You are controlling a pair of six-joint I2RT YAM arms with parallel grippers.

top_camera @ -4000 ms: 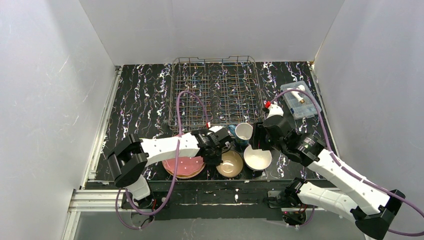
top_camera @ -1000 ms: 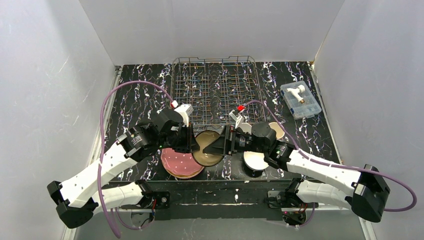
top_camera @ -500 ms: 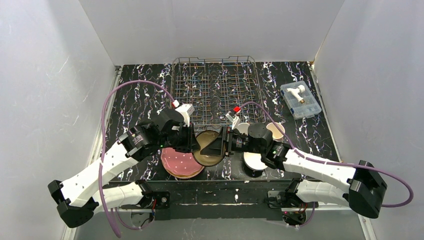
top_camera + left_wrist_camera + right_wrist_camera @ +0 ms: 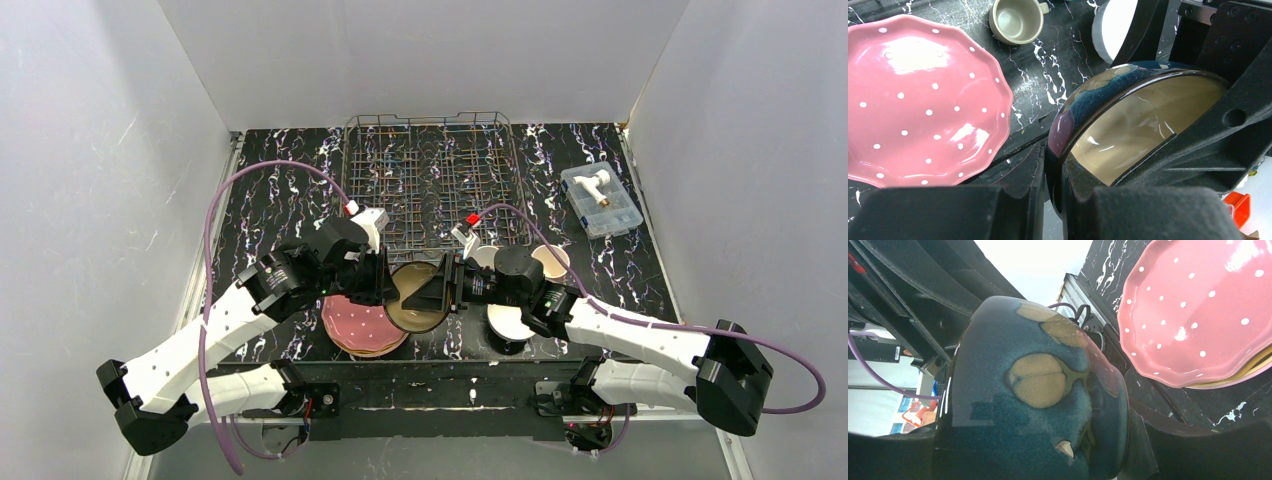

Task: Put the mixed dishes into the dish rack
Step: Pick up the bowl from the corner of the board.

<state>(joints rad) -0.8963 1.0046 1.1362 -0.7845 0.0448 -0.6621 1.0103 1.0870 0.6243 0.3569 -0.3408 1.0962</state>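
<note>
A teal bowl with a tan inside point(image 4: 412, 298) hangs on edge above the table between my two arms. My left gripper point(image 4: 383, 281) is shut on its rim; the rim sits pinched between my fingers in the left wrist view point(image 4: 1063, 200). My right gripper point(image 4: 447, 285) grips the opposite rim, with one finger point(image 4: 1198, 150) across the bowl's inside. The bowl's teal outside point(image 4: 1038, 405) fills the right wrist view. The grey wire dish rack point(image 4: 430, 180) stands behind. The pink dotted plate point(image 4: 362, 325) tops a stack below the bowl.
A white bowl point(image 4: 510, 322) lies under the right arm. A white mug point(image 4: 487, 257) and a grey-olive mug point(image 4: 552, 260) stand near the rack's front right. A clear plastic box point(image 4: 600, 200) is at the back right. White walls enclose the table.
Four seconds ago the bowl lay on the table; now it is lifted and tilted on edge. In the last second the right gripper moved left onto the bowl. The last half second shows little movement.
</note>
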